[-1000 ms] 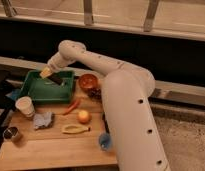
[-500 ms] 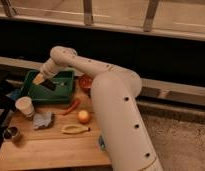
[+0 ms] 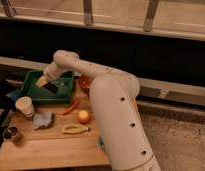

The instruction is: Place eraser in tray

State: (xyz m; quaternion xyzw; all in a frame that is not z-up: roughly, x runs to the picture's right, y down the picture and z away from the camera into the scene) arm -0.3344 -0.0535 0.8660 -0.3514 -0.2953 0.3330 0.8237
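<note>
My gripper (image 3: 45,83) hangs over the left half of the green tray (image 3: 66,96), which sits at the back left of the wooden table. A small dark block, the eraser (image 3: 52,88), sits at the gripper's tip, and the gripper is opening around it. The eraser is over the tray floor; I cannot tell whether it touches. The white arm reaches in from the right, passing over the tray's far rim.
A reddish bowl (image 3: 85,82) stands right of the tray. In front of it lie a white cup (image 3: 24,106), a grey cloth (image 3: 43,120), a red-orange carrot-like piece (image 3: 72,106), an orange fruit (image 3: 84,116), a banana (image 3: 76,129) and a metal cup (image 3: 12,133).
The gripper has moved with the eraser from the tray's far left corner down and inward, lower over the tray floor. The things on the table have not moved.
</note>
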